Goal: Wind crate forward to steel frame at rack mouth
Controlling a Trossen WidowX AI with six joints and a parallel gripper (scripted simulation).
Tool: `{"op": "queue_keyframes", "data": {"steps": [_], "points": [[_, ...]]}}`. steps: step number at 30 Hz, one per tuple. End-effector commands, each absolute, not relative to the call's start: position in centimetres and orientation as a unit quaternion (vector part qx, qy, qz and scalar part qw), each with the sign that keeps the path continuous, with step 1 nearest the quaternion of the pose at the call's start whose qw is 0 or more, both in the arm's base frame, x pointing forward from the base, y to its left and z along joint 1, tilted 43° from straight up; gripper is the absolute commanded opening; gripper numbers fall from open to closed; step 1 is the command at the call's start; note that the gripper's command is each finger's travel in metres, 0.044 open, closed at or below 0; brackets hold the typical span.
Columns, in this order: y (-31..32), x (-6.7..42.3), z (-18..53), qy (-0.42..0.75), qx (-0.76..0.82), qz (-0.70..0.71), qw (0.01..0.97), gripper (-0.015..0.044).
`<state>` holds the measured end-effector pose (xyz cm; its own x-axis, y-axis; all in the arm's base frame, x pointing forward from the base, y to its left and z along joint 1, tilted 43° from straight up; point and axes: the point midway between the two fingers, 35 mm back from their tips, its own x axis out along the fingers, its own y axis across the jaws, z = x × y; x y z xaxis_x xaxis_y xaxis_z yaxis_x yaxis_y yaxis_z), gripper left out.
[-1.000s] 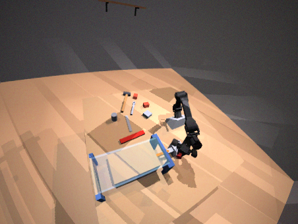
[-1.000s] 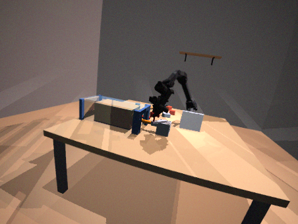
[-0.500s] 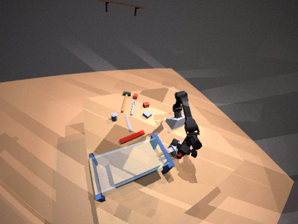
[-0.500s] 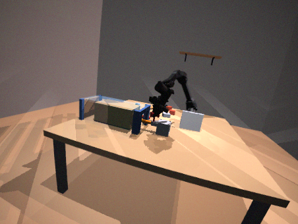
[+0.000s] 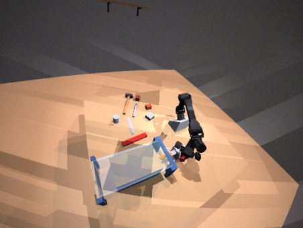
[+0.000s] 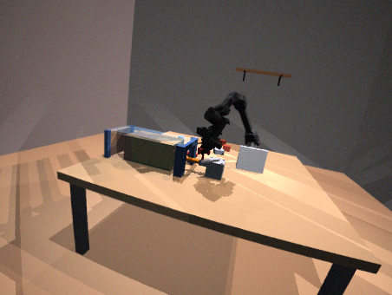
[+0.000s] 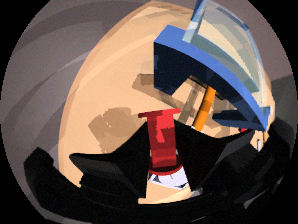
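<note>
Far left on the bench [image 6: 130, 191], the crate [image 6: 149, 152] sits flat inside the cubby [image 5: 134, 157], back from the blue frame [image 6: 179, 158]. At its three o'clock an orange strap [image 6: 193, 160] runs to the winch [image 6: 214, 169]. Over the winch, the gripper [image 7: 161, 156] clamps the red handle [image 7: 160, 137]. Up at twelve o'clock, hammer [image 5: 127, 102] and red bar [image 5: 134, 139] lie among the tools.

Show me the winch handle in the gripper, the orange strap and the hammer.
Red winch handle [image 7: 160, 137], wrist view, on its red shaft between the gripper fingers.
Orange strap [image 7: 208, 106], wrist view, on its middle, below the blue frame.
Hammer [image 5: 126, 105], top view, on the wooden shaft below its dark head.
</note>
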<state>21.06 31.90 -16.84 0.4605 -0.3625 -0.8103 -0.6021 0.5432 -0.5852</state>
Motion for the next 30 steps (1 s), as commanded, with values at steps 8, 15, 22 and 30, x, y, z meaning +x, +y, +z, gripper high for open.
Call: {"op": "queue_keyframes", "data": {"steps": [8,15,22,30], "points": [[32.4,19.2,-17.8,0.517,-0.469,0.088,0.71,0.0],[32.6,18.2,-18.1,0.517,-0.469,0.089,0.71,0.0],[32.7,17.2,-18.3,0.518,-0.469,0.089,0.71,0.0],[32.7,16.0,-18.5,0.518,-0.469,0.09,0.71,0.0]]}}
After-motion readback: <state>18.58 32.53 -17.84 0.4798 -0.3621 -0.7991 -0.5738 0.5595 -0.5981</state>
